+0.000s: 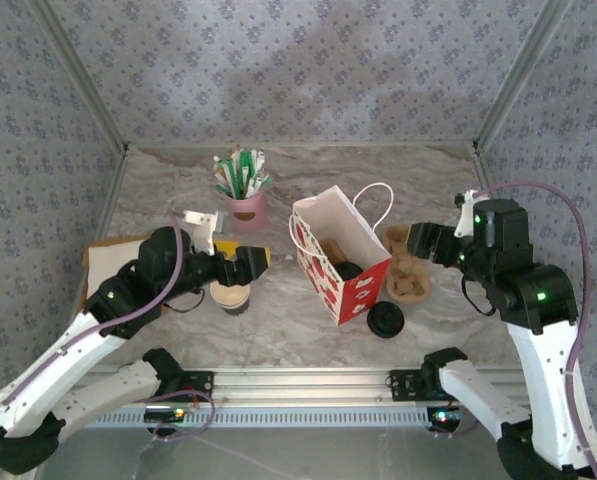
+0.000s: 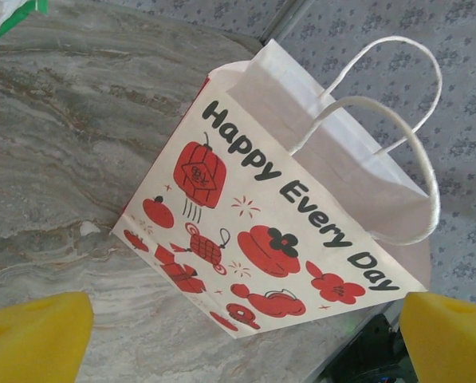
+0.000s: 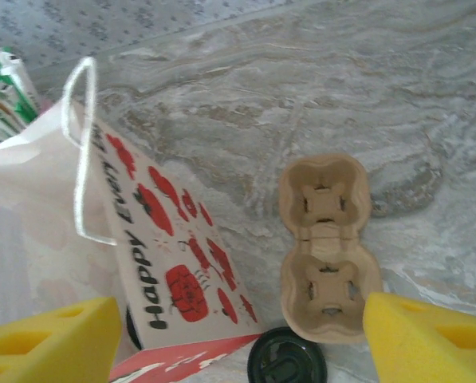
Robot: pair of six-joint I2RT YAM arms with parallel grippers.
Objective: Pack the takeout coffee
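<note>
The takeout coffee (image 1: 231,296) is a small paper cup, cream inside with a dark wall. It stands upright on the marble table, left of the red-and-white bag (image 1: 338,258). My left gripper (image 1: 246,262) hovers just behind and above the cup, open, with nothing between its yellow pads (image 2: 38,335). In the left wrist view that gripper (image 2: 245,351) faces the bag (image 2: 261,231), which reads "Happy Every Day" and stands open. My right gripper (image 1: 423,243) is open on the bag's right. In its own view the right gripper (image 3: 241,351) looks down on the bag (image 3: 166,263).
A black round lid (image 1: 386,320) lies in front of the bag's right corner. A brown two-cup carrier (image 3: 327,251) sits right of the bag. A pink cup of sticks (image 1: 245,205) stands behind. A flat pale board (image 1: 103,265) lies far left. Something dark (image 1: 348,270) shows inside the bag.
</note>
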